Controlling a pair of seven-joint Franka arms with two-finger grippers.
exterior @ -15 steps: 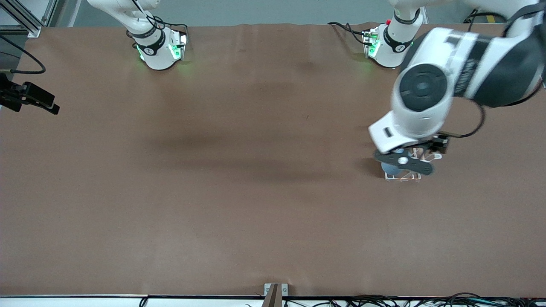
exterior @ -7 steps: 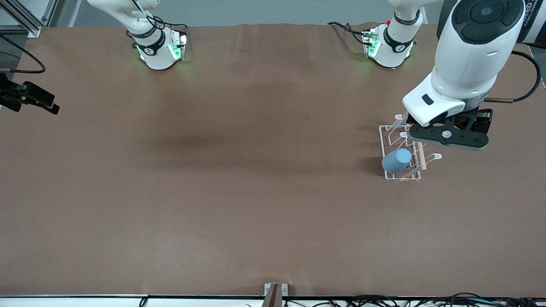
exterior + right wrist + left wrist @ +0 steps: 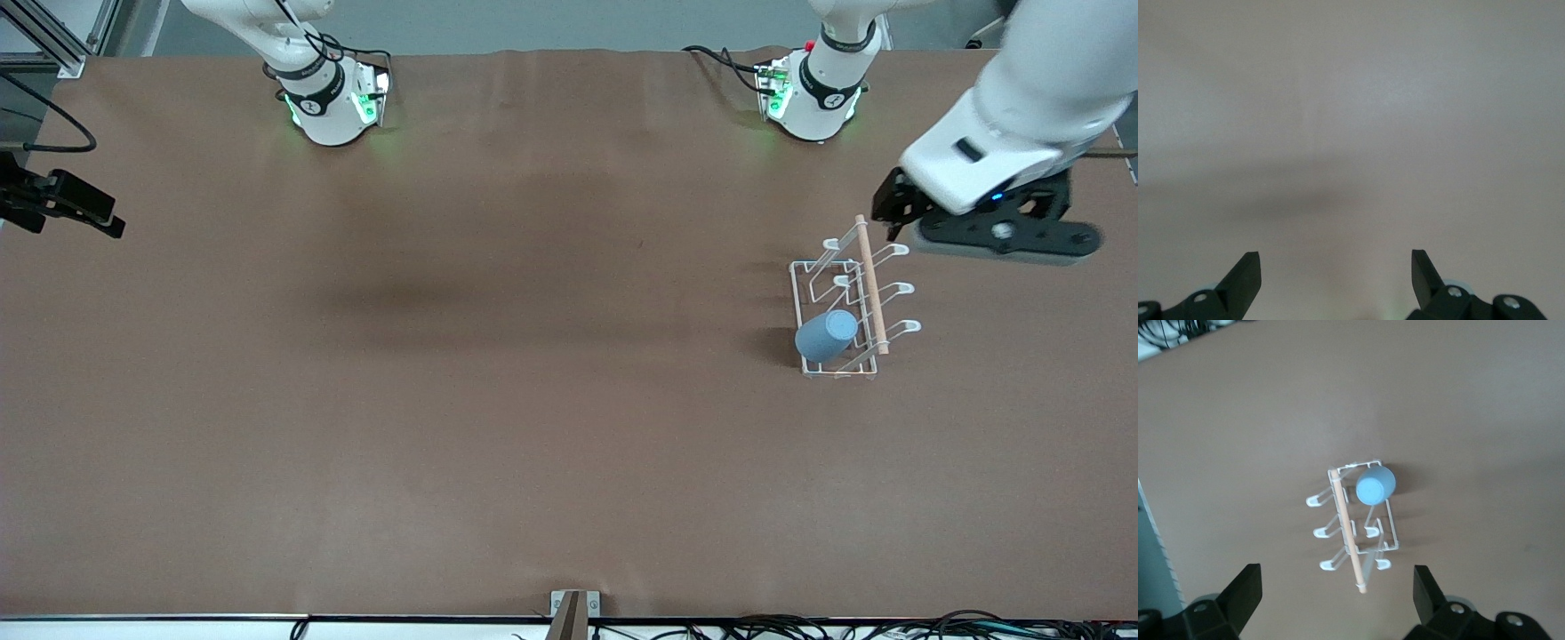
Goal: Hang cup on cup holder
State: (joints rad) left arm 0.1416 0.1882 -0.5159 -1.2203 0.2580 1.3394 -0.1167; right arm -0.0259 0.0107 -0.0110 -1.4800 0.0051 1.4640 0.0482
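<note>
The light-blue cup sits tilted over a prong of the white wire cup holder, at the holder's end nearer to the front camera. Both also show in the left wrist view, the cup beside the holder's wooden dowel. My left gripper is open and empty, up in the air over the table just off the holder's end nearest the arm bases; its own view shows it wide open. My right gripper is open and empty over bare table and waits, at the left edge of the front view.
The brown table surface spreads around the holder. The two arm bases stand along the table's edge farthest from the front camera. My black right gripper sits at the right arm's end.
My left gripper has risen off the cup on the holder and drawn away toward its base. The cup stays on the prong.
</note>
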